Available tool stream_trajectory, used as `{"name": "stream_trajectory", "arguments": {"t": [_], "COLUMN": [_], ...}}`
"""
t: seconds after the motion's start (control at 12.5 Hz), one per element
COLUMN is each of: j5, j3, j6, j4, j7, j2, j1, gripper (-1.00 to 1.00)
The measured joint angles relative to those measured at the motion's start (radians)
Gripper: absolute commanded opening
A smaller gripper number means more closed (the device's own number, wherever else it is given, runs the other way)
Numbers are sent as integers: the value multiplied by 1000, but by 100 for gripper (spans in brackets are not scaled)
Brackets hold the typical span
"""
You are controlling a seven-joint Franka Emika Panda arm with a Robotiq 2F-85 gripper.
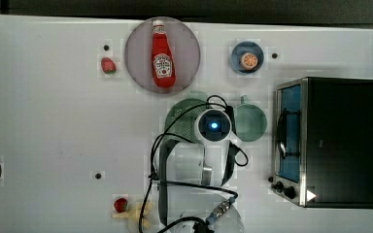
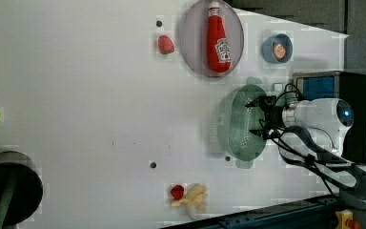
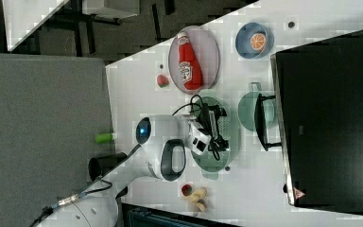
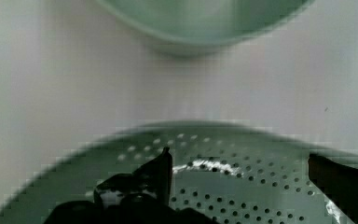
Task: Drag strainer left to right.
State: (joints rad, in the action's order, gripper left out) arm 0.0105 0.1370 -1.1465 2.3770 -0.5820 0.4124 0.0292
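Observation:
The strainer is a large pale mint-green oval colander with small holes in its base. It sits on the white table near the middle of the top view, partly covered by my wrist. My gripper hangs open over its bowl, and nothing is held. In the wrist view the two black fingertips stand wide apart above the perforated base of the strainer, close to its rim. In the right view, the gripper is over the strainer.
A teal mug stands just beyond the strainer toward the top view's right, and a black toaster oven stands past it. A greyish-pink plate holds a ketchup bottle. There is also a blue bowl, strawberries and bananas.

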Motion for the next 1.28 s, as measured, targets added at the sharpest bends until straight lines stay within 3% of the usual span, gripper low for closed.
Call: {"name": "stream_trajectory", "arguments": {"t": [0.4, 0.64, 0.96, 1.28], "j5": [26, 25, 18, 7], "j3": [12, -57, -180, -200], "j6": [14, 137, 304, 473], "j4": [0, 4, 18, -31], "j7": [70, 86, 229, 418], "j2": [-16, -106, -349, -681], "j1": [-2, -13, -26, -10], "gripper": [100, 100, 100, 100]}}
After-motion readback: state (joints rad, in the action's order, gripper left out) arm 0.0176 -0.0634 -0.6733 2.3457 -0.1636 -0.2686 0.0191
